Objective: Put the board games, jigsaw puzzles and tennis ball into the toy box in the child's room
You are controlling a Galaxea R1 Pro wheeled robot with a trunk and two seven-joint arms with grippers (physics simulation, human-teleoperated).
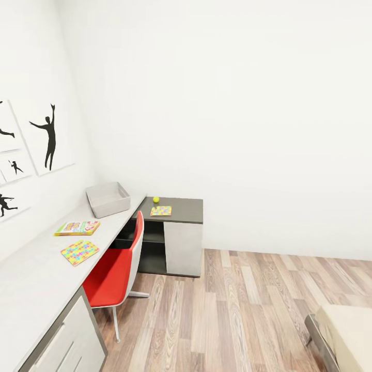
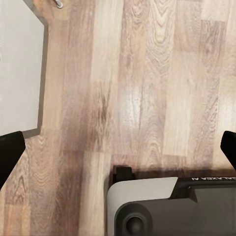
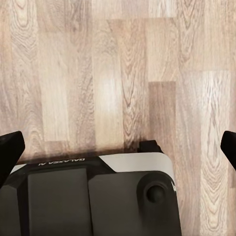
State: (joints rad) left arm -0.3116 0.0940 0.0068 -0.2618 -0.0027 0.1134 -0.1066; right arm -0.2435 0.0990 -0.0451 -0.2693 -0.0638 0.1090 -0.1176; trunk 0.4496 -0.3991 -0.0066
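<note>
Both hands, left hand [image 2: 118, 147] and right hand [image 3: 118, 145], hang wide open and empty (over wood floor [image 3: 123, 64])

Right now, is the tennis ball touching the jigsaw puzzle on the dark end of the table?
Apart. The head view shows the tennis ball behind the jigsaw puzzle, with a strip of dark table top between them.
</note>
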